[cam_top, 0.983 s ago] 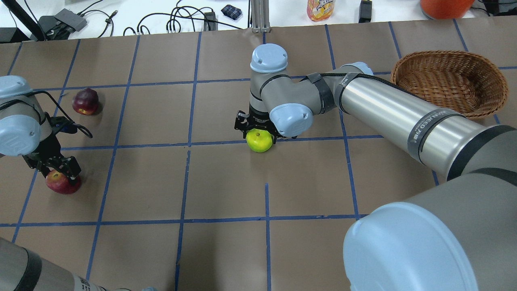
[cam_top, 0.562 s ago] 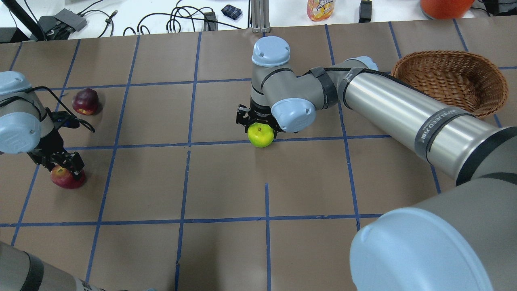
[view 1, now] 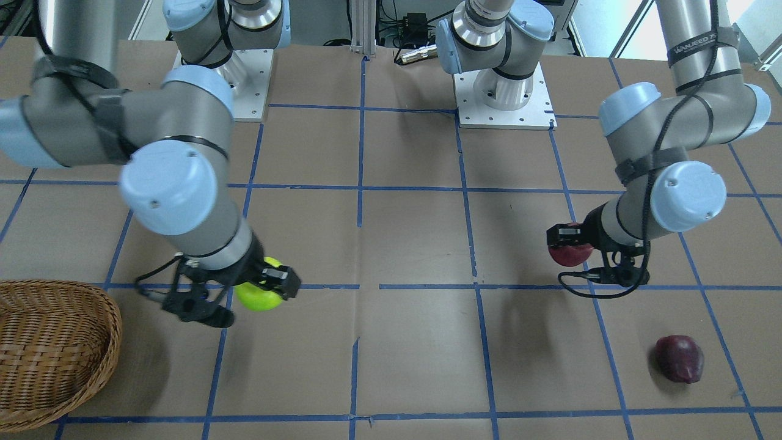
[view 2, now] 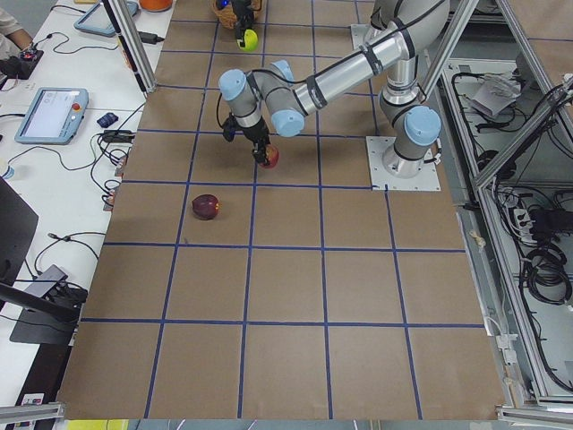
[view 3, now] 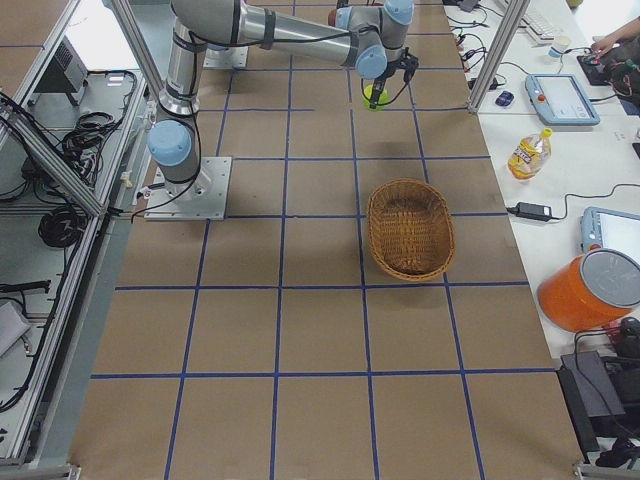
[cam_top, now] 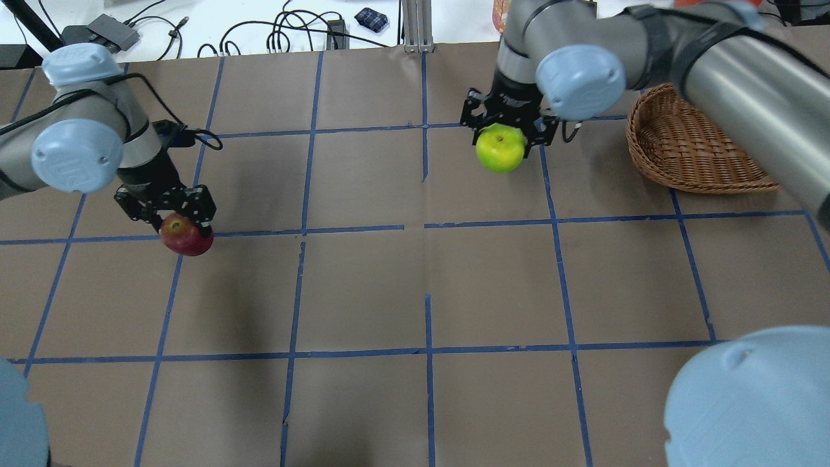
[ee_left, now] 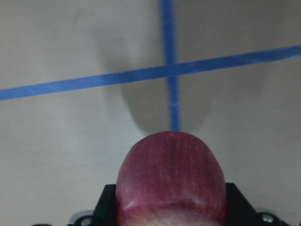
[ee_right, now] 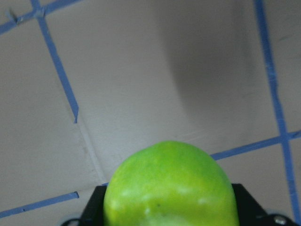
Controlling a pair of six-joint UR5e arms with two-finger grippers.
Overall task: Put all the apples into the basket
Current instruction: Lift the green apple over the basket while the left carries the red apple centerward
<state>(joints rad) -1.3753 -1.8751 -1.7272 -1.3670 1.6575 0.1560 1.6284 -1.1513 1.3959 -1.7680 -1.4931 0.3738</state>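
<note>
The right hand (cam_top: 508, 131) is pointed down and pinched on the green apple (cam_top: 500, 150), raised off the desk (cam_top: 363, 285) near the basket (cam_top: 687, 152), which is partly covered by the arm. The left hand (cam_top: 183, 224) is pinched on the raised red apple (cam_top: 187, 237). The maroon apple (view 1: 679, 359) lies on the desk, hidden overhead

The worktop (cam_top: 363, 292) is matt brown paper ruled with blue tape (cam_top: 428, 324). The basket (cam_top: 681, 152), far right, is rough woven wicker. The green apple (cam_top: 500, 150) is smooth and glossy, the red apple (cam_top: 187, 238) softer in sheen, the maroon apple (view 1: 679, 359) dull. The right arm (cam_top: 746, 91) is brushed metal with pale-blue plastic caps (cam_top: 579, 81).
</note>
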